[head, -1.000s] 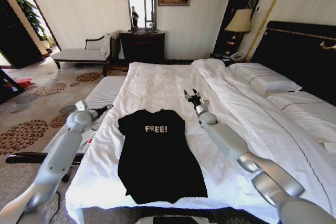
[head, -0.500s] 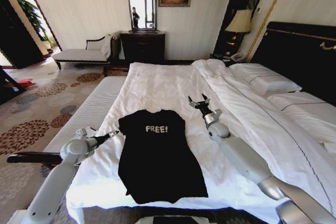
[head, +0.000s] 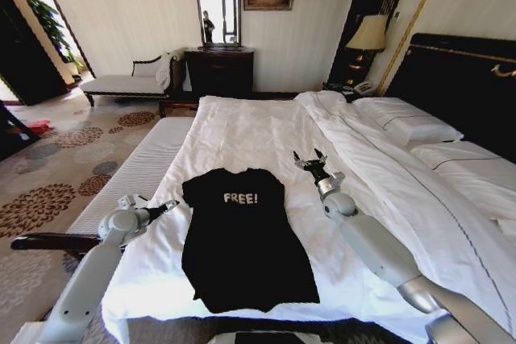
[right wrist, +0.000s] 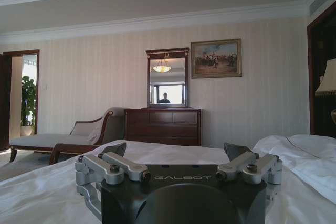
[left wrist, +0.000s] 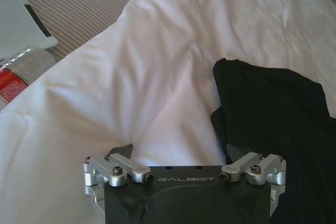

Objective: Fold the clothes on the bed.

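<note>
The clothes are one black T-shirt [head: 242, 247] with white "FREE!" lettering, lying flat near the front edge of the bed [head: 250, 130]. My left gripper [head: 167, 206] hovers open just off the shirt's left sleeve, over the duvet's edge. The left wrist view shows that gripper [left wrist: 178, 153] above white duvet, with the black sleeve [left wrist: 268, 108] close beside it. Beyond the shirt's right shoulder, my right gripper [head: 310, 158] is raised above the duvet, open and holding nothing. Seen from the right wrist, its fingers [right wrist: 176, 150] point toward the far wall.
A striped bench [head: 145, 167] runs along the bed's left side and carries a clear bottle with a red label [left wrist: 21, 72] and a white flat object [left wrist: 21, 24]. Pillows [head: 403, 122] and a dark headboard [head: 459, 78] lie right. A chaise [head: 129, 80], dresser [head: 219, 70] and lamp [head: 369, 34] stand at the far wall.
My left arm has dropped from above the bench to the bed's edge by the shirt's left sleeve. My right gripper has shifted a little right and back toward me.
</note>
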Robot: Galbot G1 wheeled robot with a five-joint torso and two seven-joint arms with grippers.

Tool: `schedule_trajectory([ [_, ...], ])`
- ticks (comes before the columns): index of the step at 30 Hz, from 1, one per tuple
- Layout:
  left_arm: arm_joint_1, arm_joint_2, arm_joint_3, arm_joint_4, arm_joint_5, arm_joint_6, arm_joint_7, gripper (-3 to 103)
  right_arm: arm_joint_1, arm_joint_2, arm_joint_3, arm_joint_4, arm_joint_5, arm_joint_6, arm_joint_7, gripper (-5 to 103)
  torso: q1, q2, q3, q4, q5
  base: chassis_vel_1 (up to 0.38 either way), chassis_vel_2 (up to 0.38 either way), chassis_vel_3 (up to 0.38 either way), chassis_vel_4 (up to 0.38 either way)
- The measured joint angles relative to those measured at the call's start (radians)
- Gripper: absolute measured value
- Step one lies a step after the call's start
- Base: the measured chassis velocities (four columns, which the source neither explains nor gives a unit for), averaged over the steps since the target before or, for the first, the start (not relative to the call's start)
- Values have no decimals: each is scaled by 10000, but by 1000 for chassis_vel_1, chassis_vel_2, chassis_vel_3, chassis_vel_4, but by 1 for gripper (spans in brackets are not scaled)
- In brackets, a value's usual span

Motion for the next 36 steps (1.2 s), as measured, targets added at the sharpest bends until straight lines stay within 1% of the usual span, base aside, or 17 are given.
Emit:
schedule_trajectory([
  [3, -79, -77, 136, 59, 30, -5, -3, 100, 39, 40, -35, -67, -12, 0, 6, 100, 0, 0, 0, -1, 0, 0, 0, 0, 0],
  [8, 16, -187, 282, -18, 316, -15, 136, 100, 71, 82, -43, -243, -75, 10, 7, 100, 0, 0, 0, -1, 0, 0, 0, 0, 0],
  [11, 123, -218, 290, -140, 466, -16, 322, 100, 112, 126, -43, -387, -108, 23, 2, 100, 0, 0, 0, 0, 0, 0, 0, 0, 0],
  [12, 128, -235, 293, -157, 522, -16, 421, 101, 131, 146, -46, -427, -114, 26, 0, 100, 0, 0, 0, 0, -1, 0, 0, 0, 0],
  [17, 10, -407, 346, -186, 573, -15, 693, 97, 211, 231, -147, -560, -127, 33, -5, 100, 0, 0, 0, -2, -2, 0, 0, 0, 0],
  [19, -48, -505, 413, -178, 663, -16, 767, 86, 251, 258, -196, -591, -133, 36, -5, 100, 0, 0, 0, -2, -1, 0, 0, 0, 0],
  [20, -48, -505, 413, -178, 663, -16, 767, 86, 251, 258, -196, -591, -133, 36, -5, 100, 0, 0, 0, -2, -1, 0, 0, 0, 0],
  [22, -77, -619, 477, -145, 775, -16, 815, 76, 274, 268, -220, -595, -133, 38, -5, 100, 0, 0, 0, -1, 0, 0, 0, 0, 0],
  [24, -77, -677, 497, -141, 819, -16, 824, 76, 276, 268, -223, -594, -132, 39, -4, 100, 0, 0, 0, -1, -1, 0, 0, 0, 0],
  [25, -75, -727, 515, -141, 885, -17, 841, 65, 275, 264, -225, -596, -132, 40, -4, 100, 0, 0, 0, -1, -1, 0, 0, 0, 0],
  [27, -66, -748, 525, -141, 939, -18, 855, 65, 275, 255, -225, -602, -132, 41, -5, 100, 0, 0, -1, -1, -1, 0, 0, 0, 0],
  [29, -43, -757, 545, -140, 1105, -19, 940, 54, 249, 234, -205, -607, -136, 43, -8, 100, 0, -1, -1, -1, 0, 0, 0, 0, 0],
  [30, -43, -757, 545, -140, 1105, -19, 940, 54, 249, 234, -205, -607, -136, 43, -8, 100, 0, -1, -1, -1, 0, 0, 0, 0, 0],
  [33, -47, -757, 546, -105, 1303, -129, 1080, 36, 188, 218, -165, -606, -154, 49, -14, 100, 0, 0, 0, -1, -1, 0, 0, 0, 0],
  [34, -49, -760, 546, -100, 1367, -181, 1131, 36, 175, 217, -155, -606, -160, 51, -15, 100, 0, -1, 0, -1, -1, 0, 0, 0, 0],
  [35, -49, -768, 549, -99, 1419, -222, 1170, 32, 163, 216, -150, -603, -164, 53, -16, 100, 0, 0, 0, -2, -1, 0, 0, 0, 0],
  [36, -49, -768, 549, -99, 1419, -222, 1170, 32, 163, 216, -150, -603, -164, 53, -16, 100, 0, 0, 0, -2, -1, 0, 0, 0, 0],
])
